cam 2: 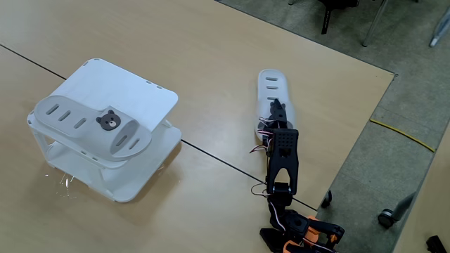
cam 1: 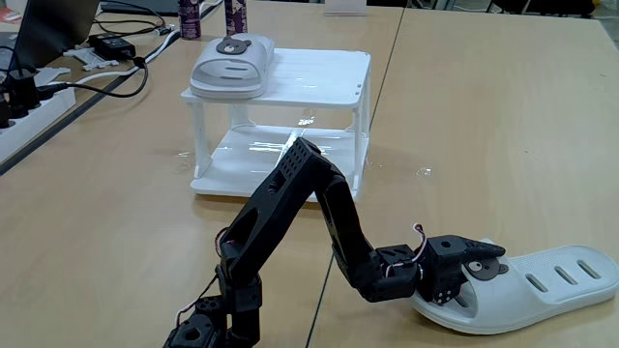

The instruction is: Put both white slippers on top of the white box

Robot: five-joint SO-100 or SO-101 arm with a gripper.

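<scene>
The claw [cam 1: 476,274] sits low at the strap end of the second white slipper [cam 1: 556,280], which lies flat on the wooden table [cam 1: 484,116] near its right edge in the view from behind the arm. Its dark fingers overlap the strap, but whether they are clamped on it or merely set around it I cannot tell. In the view from above, the claw [cam 2: 275,112] covers the middle of that slipper [cam 2: 269,83], whose far end points away from the arm's base.

The other slipper [cam 1: 232,64] already rests on the left part of the top of the white rack [cam 1: 319,77], its bear badge [cam 2: 107,120] facing up. The right part of the top is bare.

To do this step well, the claw should probably grip the strap squarely. A firm hold likely matters, since the long sole may sag or swing. The lift must clear the rack's top edge, and the slipper is best set beside its mate, not on it.
</scene>
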